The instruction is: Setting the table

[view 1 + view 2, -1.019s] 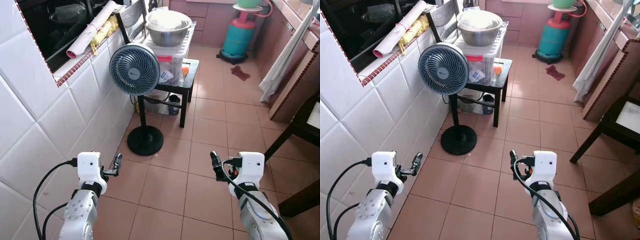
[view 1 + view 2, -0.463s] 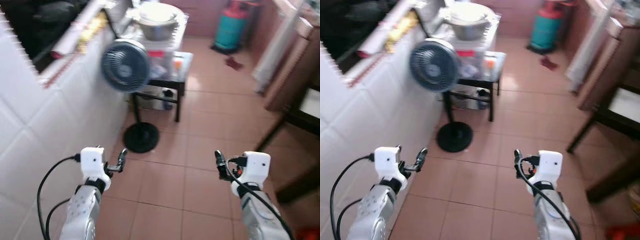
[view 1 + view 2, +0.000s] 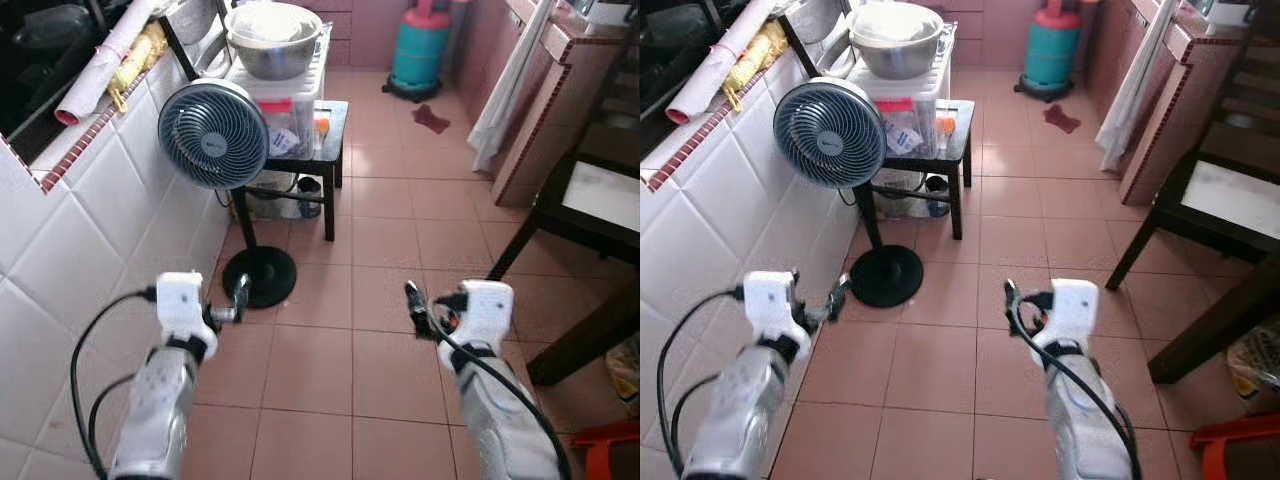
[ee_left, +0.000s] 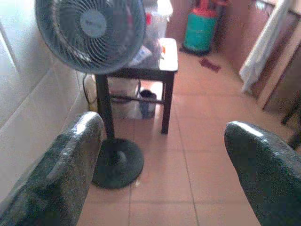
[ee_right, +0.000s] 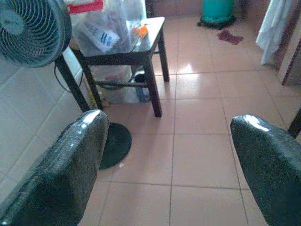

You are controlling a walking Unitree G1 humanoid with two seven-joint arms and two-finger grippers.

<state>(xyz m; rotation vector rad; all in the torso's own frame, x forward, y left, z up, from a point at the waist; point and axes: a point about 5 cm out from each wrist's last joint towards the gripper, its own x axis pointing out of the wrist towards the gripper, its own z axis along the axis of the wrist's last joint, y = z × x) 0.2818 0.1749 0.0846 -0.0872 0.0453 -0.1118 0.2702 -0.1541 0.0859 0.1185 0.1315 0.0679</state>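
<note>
Steel, the big mixing bowl [image 3: 273,38] atop the plastic box [image 3: 288,110] on the small black counter [image 3: 333,128] likely handles stiff, light and slippery, best pinched at its rim, while both grippers [image 3: 238,296] [image 3: 412,299] hover empty, jaws apart.

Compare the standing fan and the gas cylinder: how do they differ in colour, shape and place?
The standing fan is grey-blue with a black pole and round base; the gas cylinder is teal with a red top. The fan has a round grille on a thin pole; the cylinder is a squat drum. The fan stands near, by the tiled wall; the cylinder stands far back. Both stand upright on the tiled floor.
</note>
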